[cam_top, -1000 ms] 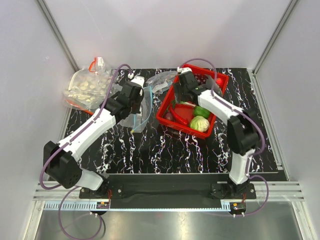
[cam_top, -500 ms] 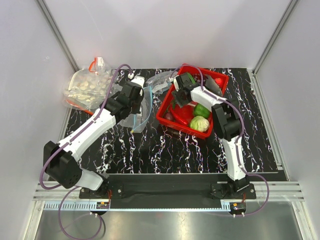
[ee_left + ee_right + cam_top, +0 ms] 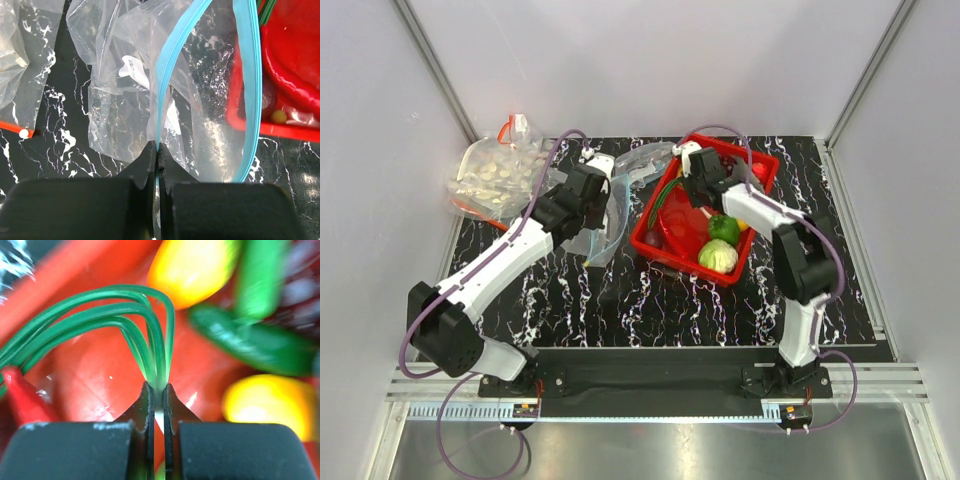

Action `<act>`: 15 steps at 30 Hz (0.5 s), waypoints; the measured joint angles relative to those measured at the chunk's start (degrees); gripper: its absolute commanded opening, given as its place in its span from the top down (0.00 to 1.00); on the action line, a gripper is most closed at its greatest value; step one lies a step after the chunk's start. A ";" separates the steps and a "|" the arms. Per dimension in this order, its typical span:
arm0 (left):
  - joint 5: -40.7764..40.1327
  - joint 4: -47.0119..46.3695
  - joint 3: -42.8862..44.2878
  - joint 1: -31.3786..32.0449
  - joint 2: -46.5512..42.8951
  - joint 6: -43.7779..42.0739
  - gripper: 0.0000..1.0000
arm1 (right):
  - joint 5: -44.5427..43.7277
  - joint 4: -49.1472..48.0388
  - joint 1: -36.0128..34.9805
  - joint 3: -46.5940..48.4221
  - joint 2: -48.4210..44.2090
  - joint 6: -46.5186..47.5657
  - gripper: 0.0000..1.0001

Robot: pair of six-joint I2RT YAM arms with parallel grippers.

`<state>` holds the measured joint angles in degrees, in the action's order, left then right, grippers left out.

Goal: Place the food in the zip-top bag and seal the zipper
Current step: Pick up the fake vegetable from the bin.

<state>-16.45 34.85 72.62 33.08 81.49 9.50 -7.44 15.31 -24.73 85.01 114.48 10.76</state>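
Right end effector point(image 3: 156, 390), stems point(image 3: 159, 365) cropped leftward

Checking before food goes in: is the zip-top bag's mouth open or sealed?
Open: in the left wrist view the two teal halves of the zipper bow wide apart, one pinched by the left gripper.

Black, white-veined worktop point(image 3: 650, 310) underneath. At ten o'clock, by the far left corner: clear bag of white round pieces point(image 3: 495, 175), crumpled. At one o'clock, well apart from it, a red plastic basket point(image 3: 665, 255).
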 measured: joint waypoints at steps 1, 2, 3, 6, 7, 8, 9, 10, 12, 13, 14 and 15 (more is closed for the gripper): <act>-0.02 -0.17 0.00 0.37 0.00 -0.31 1.00 | 0.00 -0.63 -0.02 -1.38 -2.54 -0.63 1.00; -0.02 -0.33 0.00 0.68 0.00 -0.55 1.00 | 0.02 -1.25 -0.04 -2.71 -5.62 -1.53 1.00; -0.04 -0.55 0.00 0.94 0.00 -0.70 1.00 | 0.02 -1.44 -0.07 -3.67 -8.70 -2.56 1.00; -0.07 -1.31 0.00 1.51 0.00 -1.14 1.00 | 0.02 -2.14 -0.24 -4.28 -15.63 -5.20 1.00; -0.09 -1.57 0.00 1.62 0.00 -1.22 1.00 | 0.09 -2.47 -0.26 -4.33 -17.53 -5.99 1.00; -0.09 -1.75 0.00 1.64 0.00 -1.36 1.00 | 0.17 -2.64 -0.31 -4.52 -19.34 -6.67 1.00; -0.09 -1.84 0.00 1.64 0.00 -1.51 1.00 | 0.31 -2.75 -0.37 -4.90 -20.92 -7.30 1.00; -0.09 -1.92 0.00 1.64 0.00 -1.57 1.00 | 0.83 -3.06 -0.42 -5.68 -22.88 -8.31 1.00; -0.09 -1.99 0.00 1.64 0.00 -1.73 1.00 | 2.03 -3.67 -0.44 -8.09 -26.77 -9.99 1.00; -0.11 -2.01 -0.02 1.64 0.00 -1.77 1.00 | 2.80 -3.58 -0.44 -9.16 -28.35 -10.67 1.00; -0.11 -1.99 -0.02 1.64 0.00 -1.79 1.00 | 4.24 -3.85 -0.44 -10.86 -30.36 -11.41 1.00; -0.13 -2.03 -0.02 1.64 0.00 -1.79 1.00 | 5.64 -4.07 -0.46 -12.85 -32.61 -12.15 1.00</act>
<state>-16.58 32.82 72.60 34.72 81.49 7.70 -1.80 11.25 -25.19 72.16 81.87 -1.39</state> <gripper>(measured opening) 0.012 0.040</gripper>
